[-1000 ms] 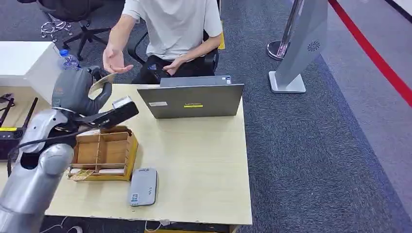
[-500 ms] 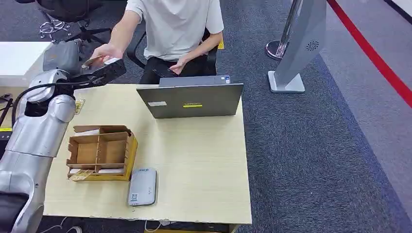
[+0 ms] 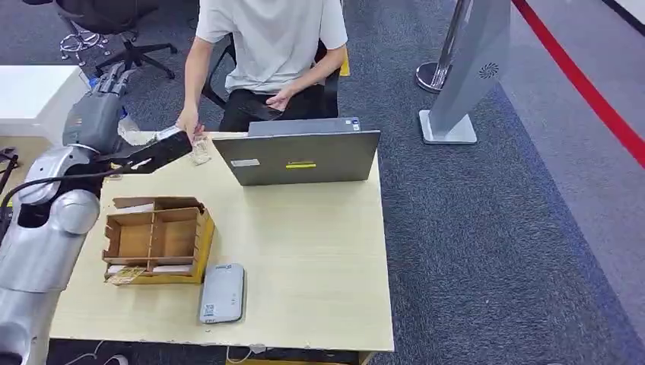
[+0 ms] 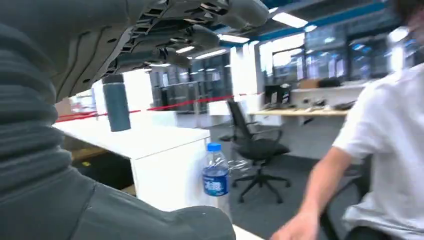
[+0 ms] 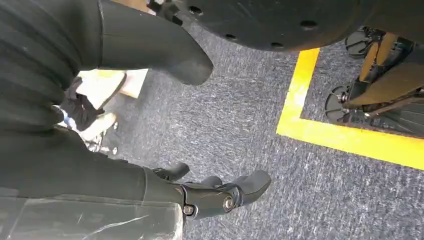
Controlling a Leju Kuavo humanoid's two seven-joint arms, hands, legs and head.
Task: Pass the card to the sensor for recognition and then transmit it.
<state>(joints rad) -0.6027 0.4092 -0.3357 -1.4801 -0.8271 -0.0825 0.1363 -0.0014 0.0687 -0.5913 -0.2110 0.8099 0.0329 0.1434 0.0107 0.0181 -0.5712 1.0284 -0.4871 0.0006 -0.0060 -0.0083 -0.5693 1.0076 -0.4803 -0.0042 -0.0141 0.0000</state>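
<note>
The left hand is now empty, fingers spread; beside it, the person's hand has set the card on the desk — handover done.

The left hand is seen with its fingers spread and nothing held. A blue-capped water bottle is stood beside a white desk. A person's bare forearm below a short white sleeve is reached downward.

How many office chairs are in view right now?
2: one black office chair stands empty behind the white desk; the person sits on another chair. Others may be hidden.
</note>
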